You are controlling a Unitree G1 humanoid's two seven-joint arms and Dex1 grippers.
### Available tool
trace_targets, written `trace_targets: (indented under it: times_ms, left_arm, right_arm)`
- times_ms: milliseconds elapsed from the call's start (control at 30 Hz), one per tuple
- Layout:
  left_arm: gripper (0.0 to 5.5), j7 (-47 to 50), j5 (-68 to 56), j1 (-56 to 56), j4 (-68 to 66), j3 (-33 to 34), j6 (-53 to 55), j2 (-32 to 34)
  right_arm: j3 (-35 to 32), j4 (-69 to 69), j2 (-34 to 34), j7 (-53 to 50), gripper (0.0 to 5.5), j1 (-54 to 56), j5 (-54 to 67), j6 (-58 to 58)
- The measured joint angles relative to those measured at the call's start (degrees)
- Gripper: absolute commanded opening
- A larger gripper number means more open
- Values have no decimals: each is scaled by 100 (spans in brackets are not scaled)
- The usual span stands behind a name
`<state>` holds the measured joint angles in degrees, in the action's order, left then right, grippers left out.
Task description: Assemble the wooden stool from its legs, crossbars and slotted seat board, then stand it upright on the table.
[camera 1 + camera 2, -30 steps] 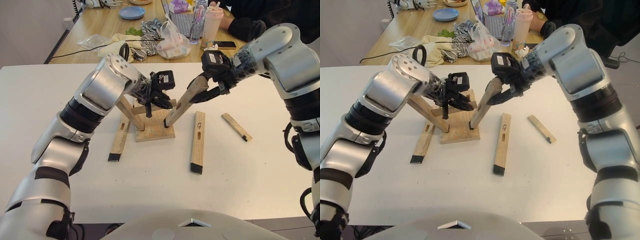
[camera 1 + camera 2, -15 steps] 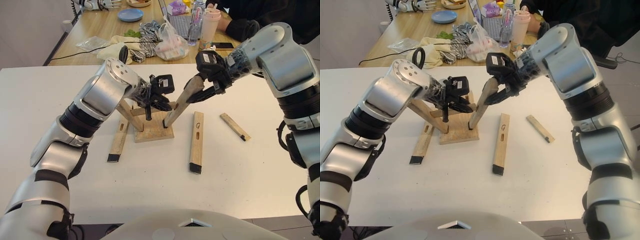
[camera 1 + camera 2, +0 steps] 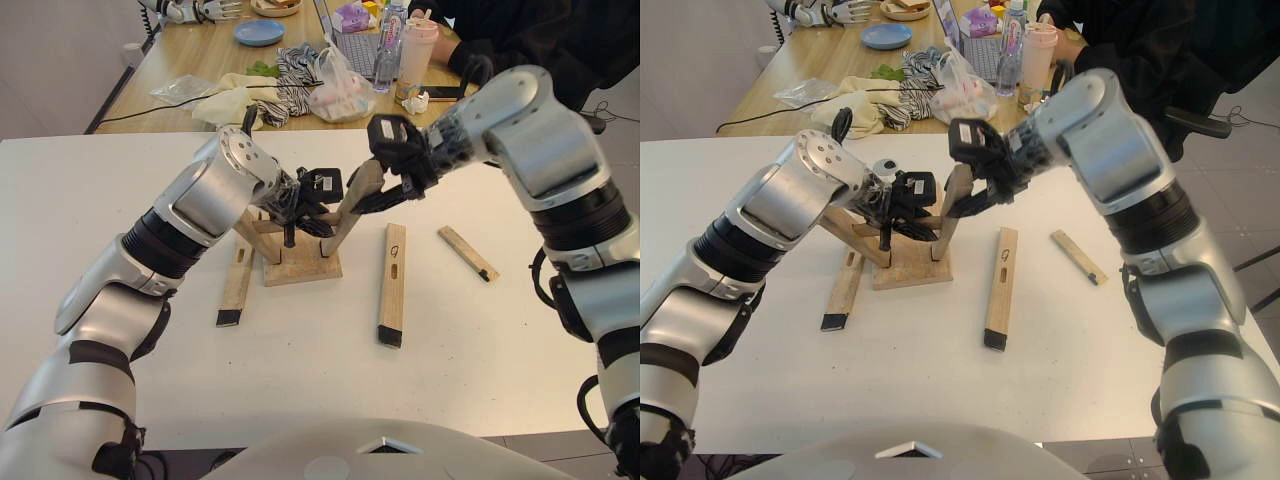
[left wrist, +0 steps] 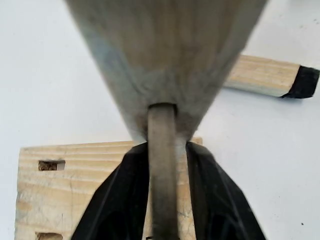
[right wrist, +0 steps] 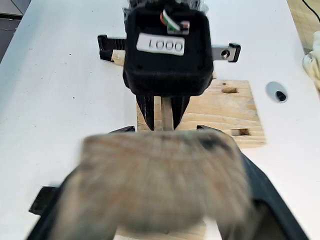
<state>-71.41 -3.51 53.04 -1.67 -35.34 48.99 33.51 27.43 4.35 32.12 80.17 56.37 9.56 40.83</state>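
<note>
Step in hand: bracing legs with a crossbar. Seat board (image 3: 300, 270) lies flat mid-table; right gripper (image 3: 375, 190) grasps a leg (image 3: 348, 212) standing on the board's 3 o'clock side, left gripper (image 3: 300, 210) is loosening around the crossbar (image 4: 162, 150) meeting it. Next likely calls for square alignment to press the crossbar end home.

Slotted leg (image 3: 393, 280) right of seat board (image 3: 300, 268)

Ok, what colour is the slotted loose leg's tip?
Black tip, clearest in the left eye view.

Left arm (image 3: 190, 210) bent, reaching forward | left end effector (image 3: 297, 222) loosening, fingers down | right arm (image 3: 530, 140) angled inward | right end effector (image 3: 382, 188) clamped, close beside left.
</note>
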Motion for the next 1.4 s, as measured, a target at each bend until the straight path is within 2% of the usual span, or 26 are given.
trace_targets:
  times_ms: [67, 267, 433, 500, 600, 700, 800, 900, 967, 1033, 1100, 1167, 1300, 1400]
  left_arm:
    - [119, -86, -62, 25, -132, 136, -68, 15]
    - [119, -479, -443, 302, -434, 693, -363, 50]
    - [119, -397, -480, 1023, -659, 1330, -708, 214]
    - [119, -140, -445, 1053, -861, 1559, -782, 191]
    - [119, 826, -440, 1217, -1135, 2404, -985, 158]
    - [94, 2137, -738, 1114, -1164, 3629, -1118, -193]
    - [50, 3233, -939, 244, -873, 4709, -1304, -349]
    - [6, 3801, -1042, -1000, -362, 5374, -1056, -348]
    - [0, 3955, -1130, -1769, 98, 5506, -698, -347]
    - [0, 4009, -1188, -2489, 535, 5454, -337, -363]
    - [0, 4084, -1359, -3017, 985, 5360, 100, -495]
    - [0, 4123, -1582, -3390, 1447, 5081, 545, -708]
    - [0, 4385, -2030, -3564, 2041, 4737, 1152, -1225]
    - [0, 4902, -2109, -3492, 2024, 4881, 1304, -1750]
  right_arm:
    - [3, -19, -3, -73, 301, -60, -9, 4]
    - [-236, 19, 7, -178, 301, -162, 129, 33]
    - [-466, 0, 39, -172, 301, -218, 299, 62]
    - [-640, -88, 17, -230, 301, -274, 473, 156]
    - [-1094, -264, -19, -447, 301, -336, 876, 378]
    - [-1945, -439, -307, -873, 304, -352, 1620, 750]
    - [-3367, -493, -720, -1753, 254, -332, 2694, 1291]
    - [-4743, -520, -1119, -3185, 205, -433, 3327, 1419]
    - [-5217, -796, -1475, -4155, 173, -1022, 3318, 1207]
    - [-5063, -1141, -1823, -4873, 140, -1999, 2855, 922]
    - [-4224, -1286, -1850, -5637, 106, -2822, 1814, 448]
    - [-3459, -1360, -2327, -6427, 69, -3592, 1059, 152]
    - [-2122, -1818, -3021, -6917, 11, -4091, 603, -67]
    - [-1821, -2033, -3039, -6974, 11, -4105, 347, -52]
